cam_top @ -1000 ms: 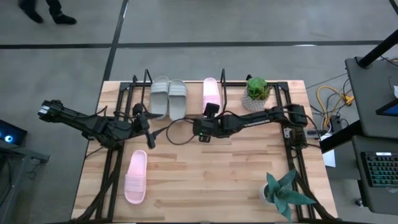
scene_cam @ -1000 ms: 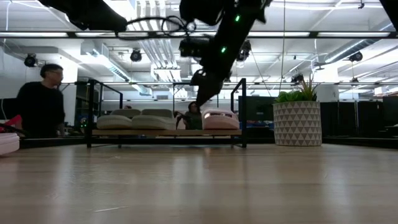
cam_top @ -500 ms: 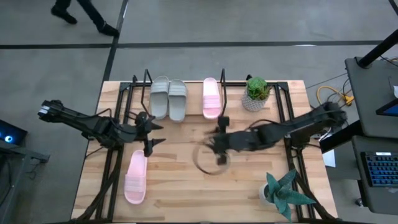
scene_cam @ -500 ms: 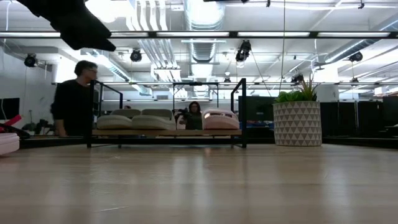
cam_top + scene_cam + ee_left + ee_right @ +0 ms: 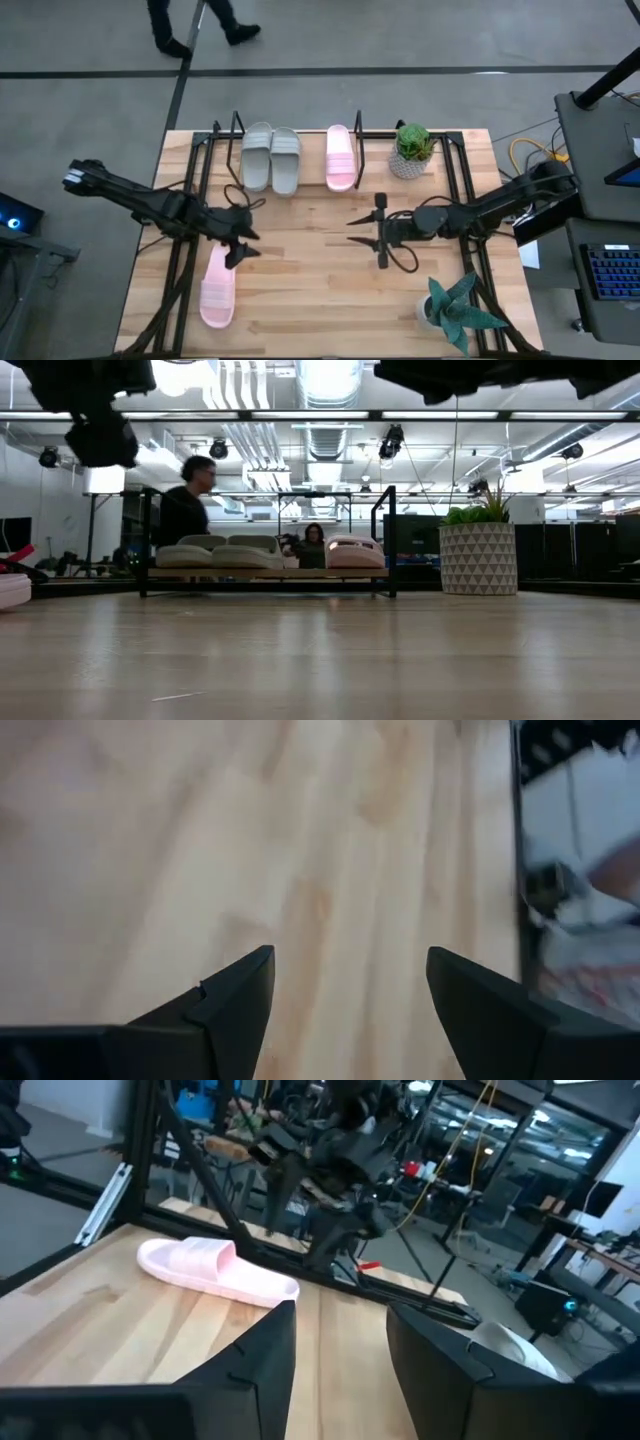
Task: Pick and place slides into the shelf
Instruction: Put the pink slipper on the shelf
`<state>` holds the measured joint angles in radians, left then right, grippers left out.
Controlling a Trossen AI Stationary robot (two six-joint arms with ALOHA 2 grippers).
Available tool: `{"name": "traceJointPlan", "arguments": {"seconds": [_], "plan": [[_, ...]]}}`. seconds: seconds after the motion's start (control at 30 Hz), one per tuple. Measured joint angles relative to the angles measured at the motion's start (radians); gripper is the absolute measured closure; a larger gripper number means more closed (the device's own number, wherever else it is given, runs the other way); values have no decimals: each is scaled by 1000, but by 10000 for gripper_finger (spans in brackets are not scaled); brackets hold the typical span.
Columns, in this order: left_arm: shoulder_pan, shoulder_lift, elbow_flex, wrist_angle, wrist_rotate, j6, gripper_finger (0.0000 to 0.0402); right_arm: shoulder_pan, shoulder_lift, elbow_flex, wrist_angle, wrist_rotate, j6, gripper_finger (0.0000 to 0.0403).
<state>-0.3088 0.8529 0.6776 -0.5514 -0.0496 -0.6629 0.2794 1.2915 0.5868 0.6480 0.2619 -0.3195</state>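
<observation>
While both tools, left tool (image 5: pixel 243 228) and right tool (image 5: pixel 365 230), hang spread, the low view crops the loose pink slide (image 5: pixel 12 589).

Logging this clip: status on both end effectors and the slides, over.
Left end effector open, empty, just above last pink slide. Right end effector open, empty, mid-table. Two grey slides and one pink slide in shelf. Nothing in the way.

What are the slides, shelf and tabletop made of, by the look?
Slides: likely moulded foam or rubber, matte, one-piece with a thick rounded strap. Shelf: thin black wire frame, probably metal, over a light wood base. Tabletop: pale wood planks, with visible grain and seams.
</observation>
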Motion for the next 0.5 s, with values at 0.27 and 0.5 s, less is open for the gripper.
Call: {"name": "traceJointPlan", "arguments": {"seconds": [0.27,0.5], "plan": [[-1,94,4,-104,325,-239,155,-3,2,-30,22,0,-28,254],[-26,190,3,-215,471,-321,155,-3,2,-23,22,0,-75,257]]}}
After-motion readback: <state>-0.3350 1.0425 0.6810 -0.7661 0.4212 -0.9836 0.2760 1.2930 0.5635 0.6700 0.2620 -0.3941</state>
